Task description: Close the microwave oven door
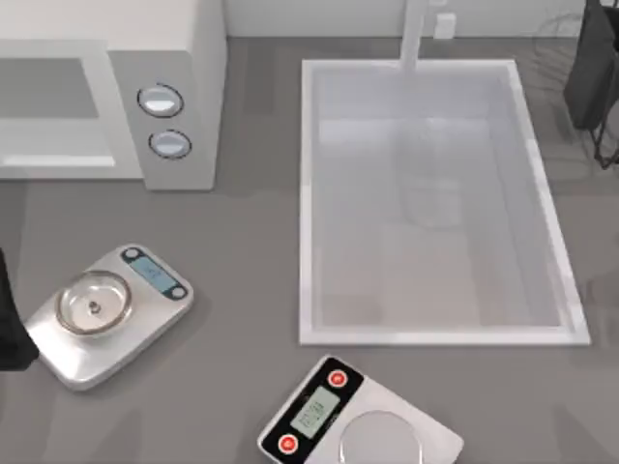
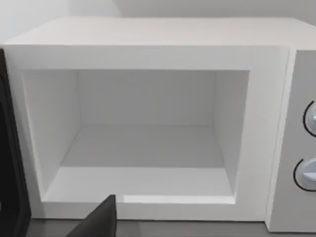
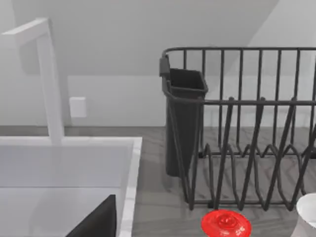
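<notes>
The microwave oven [image 1: 184, 58] stands at the table's back left, white, with two round dials [image 1: 160, 100] on a grey strip. In the left wrist view its cavity [image 2: 148, 148] is open and bare. A dark upright panel [image 2: 10, 148] beside the cavity looks like the swung-open door. My left gripper [image 2: 98, 222] faces the cavity from a little way in front. A dark part of my left arm [image 1: 10, 319] shows at the top view's left edge. My right gripper [image 3: 98, 222] hangs well in front of the sink's back right corner, pointing at the dish rack.
A white sink [image 1: 309, 193] with a tap [image 1: 416, 34] fills the table's middle. One silver scale [image 1: 145, 275] lies front left, another [image 1: 314, 406] at the front edge. A black dish rack [image 3: 247, 148] with a cutlery holder [image 3: 185, 113] stands back right. A red cap [image 3: 225, 223] lies before it.
</notes>
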You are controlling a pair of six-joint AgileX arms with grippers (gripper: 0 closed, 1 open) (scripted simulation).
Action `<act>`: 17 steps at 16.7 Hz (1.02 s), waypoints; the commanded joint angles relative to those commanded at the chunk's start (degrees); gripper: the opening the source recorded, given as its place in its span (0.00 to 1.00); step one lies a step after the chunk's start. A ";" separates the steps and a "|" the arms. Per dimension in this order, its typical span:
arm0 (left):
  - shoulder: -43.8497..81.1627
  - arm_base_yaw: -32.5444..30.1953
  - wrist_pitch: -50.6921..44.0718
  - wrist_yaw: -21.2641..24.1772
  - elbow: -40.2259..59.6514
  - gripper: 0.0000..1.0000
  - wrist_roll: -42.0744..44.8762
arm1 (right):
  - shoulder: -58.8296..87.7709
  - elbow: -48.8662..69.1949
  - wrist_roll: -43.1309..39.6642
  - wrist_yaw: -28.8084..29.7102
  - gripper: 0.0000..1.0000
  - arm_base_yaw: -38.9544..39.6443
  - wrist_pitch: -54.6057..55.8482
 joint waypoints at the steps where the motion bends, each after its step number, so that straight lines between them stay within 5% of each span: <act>1: 0.00 0.00 0.00 0.00 0.00 1.00 0.00 | 0.00 0.00 0.00 0.00 1.00 0.00 0.00; 14: 0.00 0.00 0.00 0.00 0.00 0.02 0.00 | 0.00 0.00 0.00 0.00 1.00 0.00 0.00; 17: 0.00 0.00 0.00 0.00 0.00 0.00 0.00 | 0.00 0.00 0.00 0.00 1.00 0.00 0.00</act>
